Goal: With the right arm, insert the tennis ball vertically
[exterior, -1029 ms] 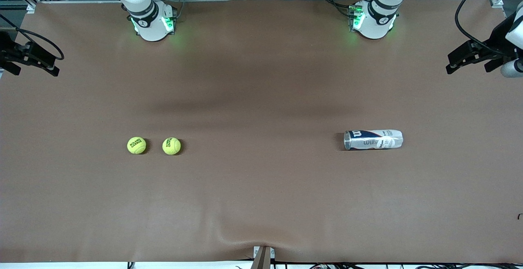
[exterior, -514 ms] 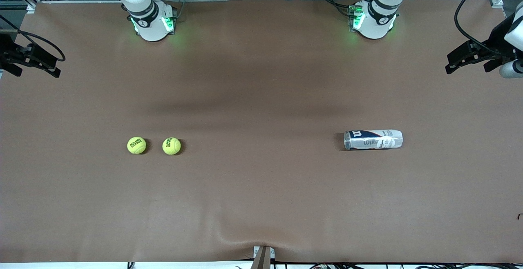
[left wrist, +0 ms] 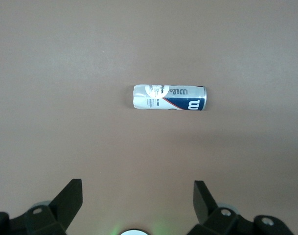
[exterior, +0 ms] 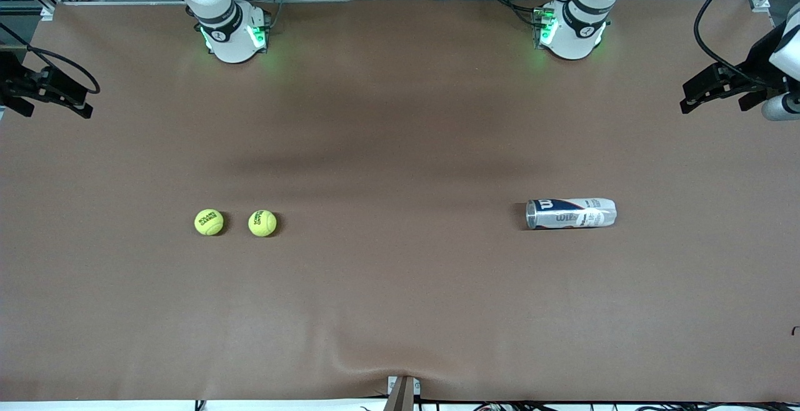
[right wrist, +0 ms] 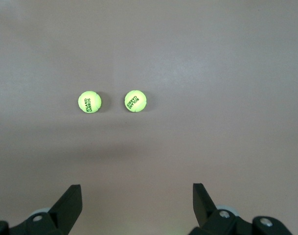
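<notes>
Right gripper [right wrist: 134,205] hangs high over the table's edge at the right arm's end, fingers spread wide, holding nothing. Both dark fingertips [right wrist: 70,198] show below the two tennis balls in the right wrist view.

Two tennis balls lie on the brown table [exterior: 400,311], toward the right arm's end, side by side and just apart. Both are bright yellow-green with dark "Roland Garros" print on top. One ball [exterior: 209,222] sits closer to the table's end; the other ball [exterior: 262,223] sits closer to the table's middle. Neither is touched.

Ball can [exterior: 570,213] lies on its side toward the left arm's end, well apart from the balls. It is a clear tube with a white, navy and red Wilson label. Its round end with the W mark points toward the balls. Whether anything is inside cannot be told.

Left gripper [left wrist: 138,205] waits high over the table's edge at the left arm's end, fingers wide apart, empty.
</notes>
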`<state>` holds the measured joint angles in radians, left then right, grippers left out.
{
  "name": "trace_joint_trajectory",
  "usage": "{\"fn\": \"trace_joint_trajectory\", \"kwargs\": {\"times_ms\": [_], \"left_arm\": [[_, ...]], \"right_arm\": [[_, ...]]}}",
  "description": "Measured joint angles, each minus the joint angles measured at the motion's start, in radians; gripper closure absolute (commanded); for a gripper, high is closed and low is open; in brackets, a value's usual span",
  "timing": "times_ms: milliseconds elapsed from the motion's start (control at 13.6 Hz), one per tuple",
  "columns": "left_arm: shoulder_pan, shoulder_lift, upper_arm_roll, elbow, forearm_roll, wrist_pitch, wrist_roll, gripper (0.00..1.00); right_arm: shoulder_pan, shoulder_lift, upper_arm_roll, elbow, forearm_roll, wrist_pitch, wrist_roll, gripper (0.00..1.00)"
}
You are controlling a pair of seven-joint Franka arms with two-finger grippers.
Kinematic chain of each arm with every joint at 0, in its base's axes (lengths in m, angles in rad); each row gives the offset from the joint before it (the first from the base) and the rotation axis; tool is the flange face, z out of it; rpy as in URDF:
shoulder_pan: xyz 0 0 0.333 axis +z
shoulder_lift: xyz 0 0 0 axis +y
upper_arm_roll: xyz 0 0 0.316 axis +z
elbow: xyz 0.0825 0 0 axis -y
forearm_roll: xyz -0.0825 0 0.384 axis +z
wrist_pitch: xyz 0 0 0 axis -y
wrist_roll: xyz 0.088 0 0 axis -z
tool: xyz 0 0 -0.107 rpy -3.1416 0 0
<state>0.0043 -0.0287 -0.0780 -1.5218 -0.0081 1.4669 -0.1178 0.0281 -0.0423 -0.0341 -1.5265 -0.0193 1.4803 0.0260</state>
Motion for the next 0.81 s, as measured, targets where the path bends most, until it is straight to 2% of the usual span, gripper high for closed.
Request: {"fn": "trace_joint_trajectory", "kwargs": {"times_ms": [808], "left_arm": [[-0.001, 0.017, -0.001, -0.003, 0.000, -0.001, 0.000, 0.00]], "right_arm": [[0.000, 0.000, 0.000, 0.000, 0.000, -0.002, 0.000, 0.00]]}}
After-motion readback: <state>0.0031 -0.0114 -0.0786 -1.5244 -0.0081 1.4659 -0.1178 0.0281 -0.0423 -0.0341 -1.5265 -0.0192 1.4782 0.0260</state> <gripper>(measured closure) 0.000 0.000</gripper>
